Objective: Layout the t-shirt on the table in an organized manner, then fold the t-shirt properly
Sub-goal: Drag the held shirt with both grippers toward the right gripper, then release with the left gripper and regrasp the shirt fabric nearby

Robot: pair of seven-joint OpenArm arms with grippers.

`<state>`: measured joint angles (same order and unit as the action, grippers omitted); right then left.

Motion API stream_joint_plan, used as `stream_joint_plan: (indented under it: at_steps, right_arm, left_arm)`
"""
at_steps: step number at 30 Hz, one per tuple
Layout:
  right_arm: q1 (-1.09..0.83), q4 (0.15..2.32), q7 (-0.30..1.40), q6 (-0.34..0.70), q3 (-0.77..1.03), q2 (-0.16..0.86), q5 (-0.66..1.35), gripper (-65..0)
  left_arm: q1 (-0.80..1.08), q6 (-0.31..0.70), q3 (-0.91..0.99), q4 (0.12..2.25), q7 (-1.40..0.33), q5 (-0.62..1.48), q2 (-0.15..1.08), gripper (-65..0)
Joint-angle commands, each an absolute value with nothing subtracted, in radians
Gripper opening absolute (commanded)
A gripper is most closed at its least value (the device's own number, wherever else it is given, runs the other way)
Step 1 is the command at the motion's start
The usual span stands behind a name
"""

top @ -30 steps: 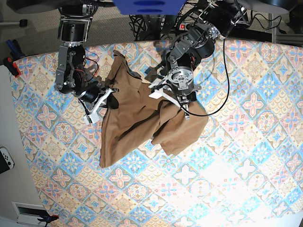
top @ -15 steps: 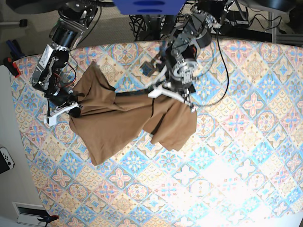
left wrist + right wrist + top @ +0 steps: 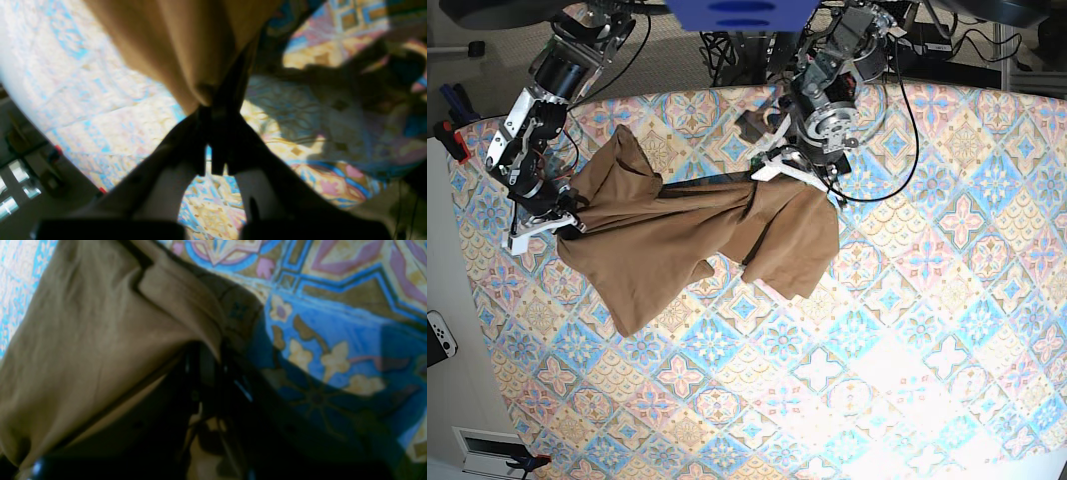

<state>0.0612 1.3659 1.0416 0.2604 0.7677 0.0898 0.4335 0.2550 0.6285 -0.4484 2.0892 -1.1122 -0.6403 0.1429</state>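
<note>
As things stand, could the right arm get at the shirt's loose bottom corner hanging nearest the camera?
Probably not: the right gripper is shut on the t-shirt, so it must let go first; nothing else blocks the way.

Wrist views blurred, dim, shadowed; base view sharp, glare patch lower right.

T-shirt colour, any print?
Plain tan-brown t-shirt, no print visible; clearest in the base view.
</note>
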Motion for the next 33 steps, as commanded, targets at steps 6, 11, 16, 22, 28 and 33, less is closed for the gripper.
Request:
stream_joint_plan:
  at_steps: [6,11,16,22,28,33]
  right_arm:
    - [0.076,1.385,0.990,0.246,0.774,0.117,0.427,-65.0]
    - [0.073,1.386,0.992,0.246,0.774,0.117,0.427,-65.0]
    - [0.071,1.386,0.992,0.246,0.774,0.117,0.427,-65.0]
    - [0.070,1.386,0.998,0.246,0.774,0.117,0.427,-65.0]
    - [0.027,1.386,0.995,0.246,0.774,0.117,0.427,-65.0]
    - [0.005,1.386,0.998,0.246,0.774,0.117,0.427,-65.0]
  left_arm:
    - [0.180,0.622,-0.430,2.126,-1.032,-0.707,-0.007,-48.9]
    - [0.117,0.619,-0.430,2.106,-0.970,-0.707,-0.108,-48.7]
    - [0.015,0.619,-0.429,2.052,-0.970,-0.700,-0.157,-48.9]
    - [-0.102,0.618,-0.427,1.879,-0.970,-0.628,-0.157,-48.4]
    - [-0.150,0.486,-0.229,1.824,-0.970,-0.183,-0.157,-48.3]
    - [-0.197,0.371,-0.097,1.727,-1.020,0.113,-0.157,-46.1]
